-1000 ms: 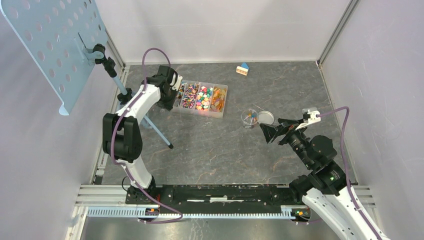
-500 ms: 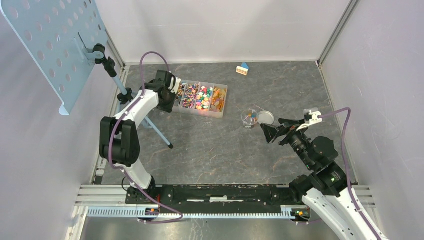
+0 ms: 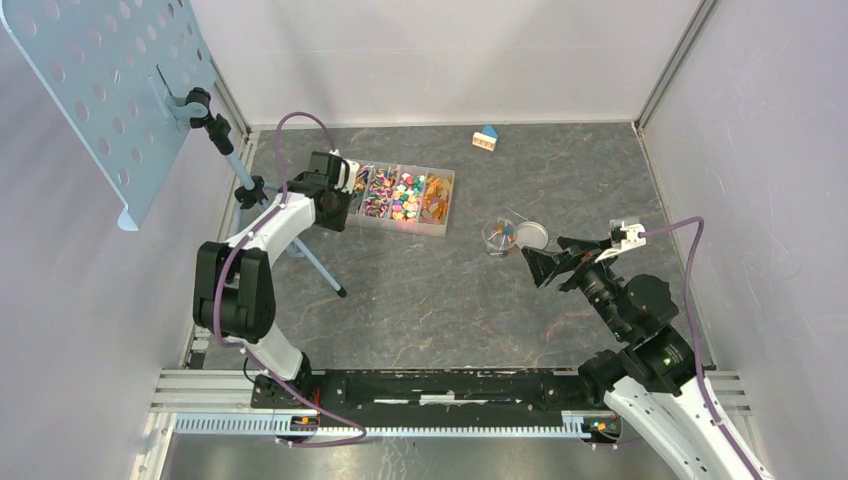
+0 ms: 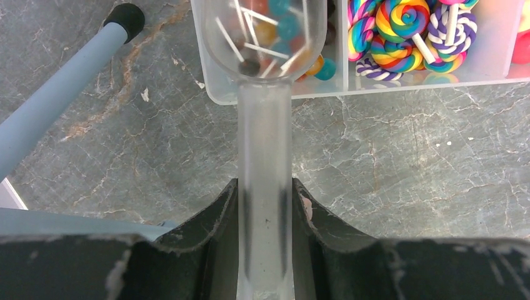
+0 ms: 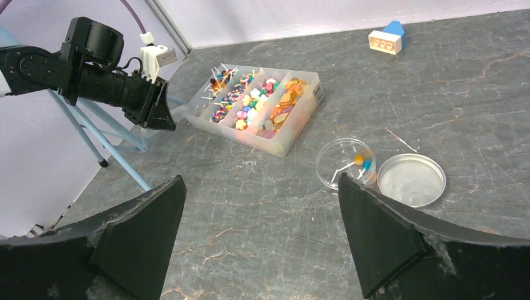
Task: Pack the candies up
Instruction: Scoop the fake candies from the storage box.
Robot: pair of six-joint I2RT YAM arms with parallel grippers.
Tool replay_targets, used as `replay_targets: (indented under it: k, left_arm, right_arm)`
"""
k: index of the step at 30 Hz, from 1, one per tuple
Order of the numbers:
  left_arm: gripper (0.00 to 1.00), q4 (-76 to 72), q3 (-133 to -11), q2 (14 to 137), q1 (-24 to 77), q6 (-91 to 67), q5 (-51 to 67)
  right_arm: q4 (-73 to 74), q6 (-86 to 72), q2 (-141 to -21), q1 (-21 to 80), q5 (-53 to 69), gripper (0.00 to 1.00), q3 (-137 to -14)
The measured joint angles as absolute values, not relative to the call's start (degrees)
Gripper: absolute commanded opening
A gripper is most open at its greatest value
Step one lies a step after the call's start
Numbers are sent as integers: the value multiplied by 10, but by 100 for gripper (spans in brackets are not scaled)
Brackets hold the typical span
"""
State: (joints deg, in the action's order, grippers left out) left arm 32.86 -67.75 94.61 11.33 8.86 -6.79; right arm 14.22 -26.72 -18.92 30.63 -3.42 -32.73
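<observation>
left wrist view: the left gripper [image 4: 265, 206] is clamped on the handle of a clear scoop [image 4: 265, 125], jaws pressed to either side of it. the scoop's long axis runs straight out from the gripper, square to the tray's [image 4: 400, 80] near wall. its bowl reaches over that wall into the tray's end compartment on the left arm's side. the candies [image 4: 400, 25] fill the tray: ball lollipops on white sticks under the bowl, rainbow swirl lollipops one compartment along. whether any lie in the bowl or only show through its clear wall, i cannot tell.

in the top view the tray [image 3: 451, 200] sits on the desk [image 3: 420, 300] with the left arm at its left end. the jar [image 3: 499, 236] stands off the tray's opposite end, toward the right arm, with its lid [image 3: 531, 235] just beside it on the side away from the tray. the right gripper [image 3: 553, 255] hangs beyond the lid from the tray, jaws spread wide, holding nothing.

in the right wrist view the jar [image 5: 345, 164] is open and holds a few lollipops already.

my judgement: the scooping falls to the left arm, which alone is at the tray. a loaded scoop must then travel the tray's full length and past its other end to reach the jar. the right arm is nearer the jar and could steady it.
</observation>
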Motion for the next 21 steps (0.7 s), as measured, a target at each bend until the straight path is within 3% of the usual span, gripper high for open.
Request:
replay_targets:
  k: [21]
  left_arm:
    - [2,288,-634,897,113,81,-69]
  right_arm:
    - [142,-268,-186,306,-34,98,-320]
